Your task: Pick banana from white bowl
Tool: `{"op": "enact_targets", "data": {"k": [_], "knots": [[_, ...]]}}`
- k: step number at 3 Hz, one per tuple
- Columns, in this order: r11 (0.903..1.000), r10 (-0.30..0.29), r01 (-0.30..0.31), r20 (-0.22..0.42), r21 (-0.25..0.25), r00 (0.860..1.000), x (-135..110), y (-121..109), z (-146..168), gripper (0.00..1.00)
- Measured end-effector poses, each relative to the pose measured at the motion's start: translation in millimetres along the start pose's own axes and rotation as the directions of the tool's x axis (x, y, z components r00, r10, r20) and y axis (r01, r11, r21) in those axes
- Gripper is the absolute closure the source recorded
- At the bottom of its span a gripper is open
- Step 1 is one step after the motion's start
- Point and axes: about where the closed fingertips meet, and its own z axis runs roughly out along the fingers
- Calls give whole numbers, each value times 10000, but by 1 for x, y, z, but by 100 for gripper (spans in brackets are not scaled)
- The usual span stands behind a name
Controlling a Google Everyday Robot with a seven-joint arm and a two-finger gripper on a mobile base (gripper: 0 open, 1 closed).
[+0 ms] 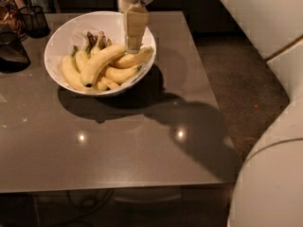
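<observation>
gripper (134, 45): seen over the 2 o'clock side of the white bowl (60, 38), just beside the banana (103, 63); open or closed cannot be told | banana: laid on top of the bunch, black tip toward 7 o'clock | dark containers (10, 51): at 10 o'clock, cut off by the edge

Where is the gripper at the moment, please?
In the camera view, the gripper hangs at upper centre, over the far right part of the white bowl, just above the upper end of the banana.
</observation>
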Motion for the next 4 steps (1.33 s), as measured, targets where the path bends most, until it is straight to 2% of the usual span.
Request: {"op": "enact_targets", "data": {"k": [1,4], "knots": [[9996,-227,223,-215,-192,9995,-6,-6,13,31],[9874,-1497,1456,-681,-624,9864,-28,-30,49,33]]}}
